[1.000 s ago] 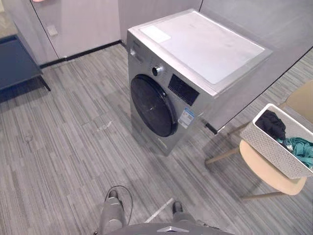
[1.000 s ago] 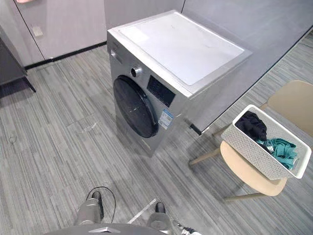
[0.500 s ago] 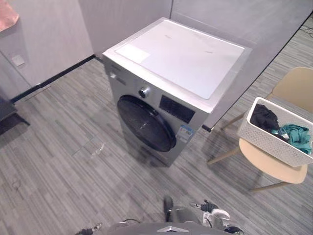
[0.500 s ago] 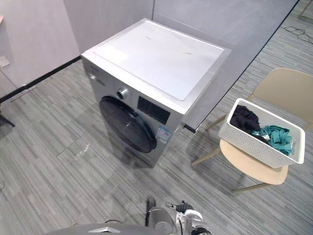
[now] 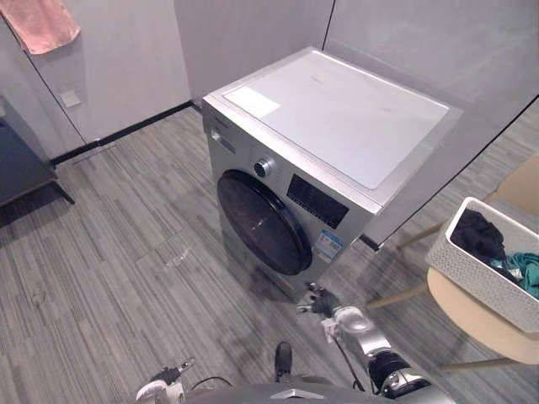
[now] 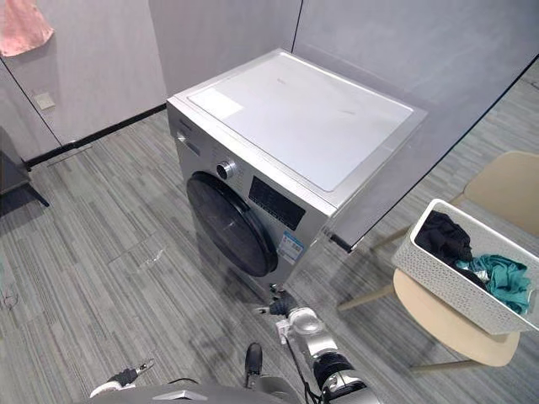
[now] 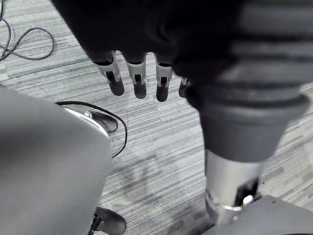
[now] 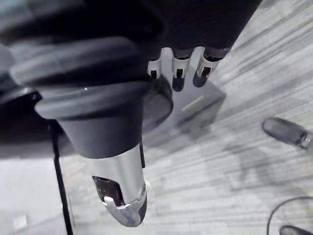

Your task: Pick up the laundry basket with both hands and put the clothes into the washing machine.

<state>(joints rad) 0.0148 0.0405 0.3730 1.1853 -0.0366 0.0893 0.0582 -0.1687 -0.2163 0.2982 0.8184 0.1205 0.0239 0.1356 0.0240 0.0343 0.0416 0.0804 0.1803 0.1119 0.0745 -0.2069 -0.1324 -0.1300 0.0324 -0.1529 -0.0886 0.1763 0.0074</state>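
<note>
The white perforated plastic laundry basket (image 6: 440, 283) sits on the seat of a beige wooden chair (image 6: 431, 326) to the right of the silver front-loading washing machine (image 6: 295, 139), well apart from both hands. The black garment (image 6: 443, 236) and teal garment (image 6: 505, 278) are inside it, so the pick-up is not yet done. The machine's round dark door (image 6: 229, 223) is shut and will likely have to be opened before any clothes go in. The right hand (image 5: 322, 301) is held low and forward, near the machine's base, with its fingers straight and holding nothing. The left hand (image 7: 137, 81) hangs at the robot's side over the grey striped floor (image 5: 109, 236), fingers relaxed and apart, also empty. Neither hand is positioned to grasp the basket yet.
</note>
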